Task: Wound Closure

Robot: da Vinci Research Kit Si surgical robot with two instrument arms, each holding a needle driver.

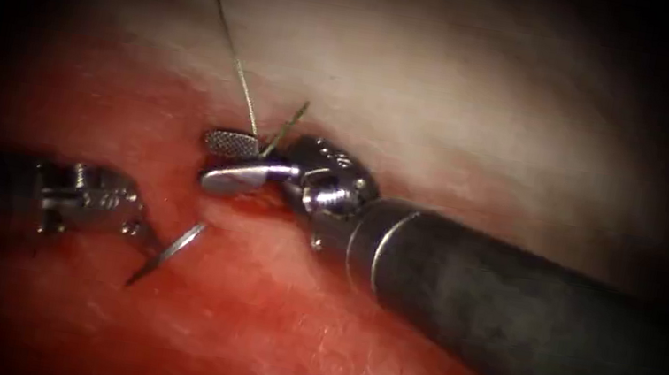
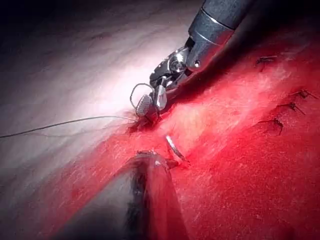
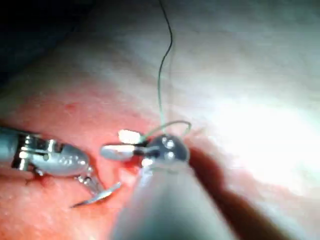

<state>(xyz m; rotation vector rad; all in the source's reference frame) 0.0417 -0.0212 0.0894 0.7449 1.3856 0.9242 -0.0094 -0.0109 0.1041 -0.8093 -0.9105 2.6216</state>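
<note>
While the right tool (image 1: 224, 158) holds its jaws spread just above the tissue (image 1: 343, 359), the thread (image 1: 231, 46) runs up and away from between them, with nothing pinched. A short dark end of thread (image 1: 291, 125) sticks up beside the jaws. Across a small gap to the left, the left tool (image 1: 142, 240) is pressed together on the needle (image 1: 167, 252), gripping it near one end; the needle's visible part lies bare over the red fluid (image 1: 173, 189) on the tissue, its tip free. By the look of it, a stitch is midway. Any next move calls for a sure grip and gentle thread handling.
</note>
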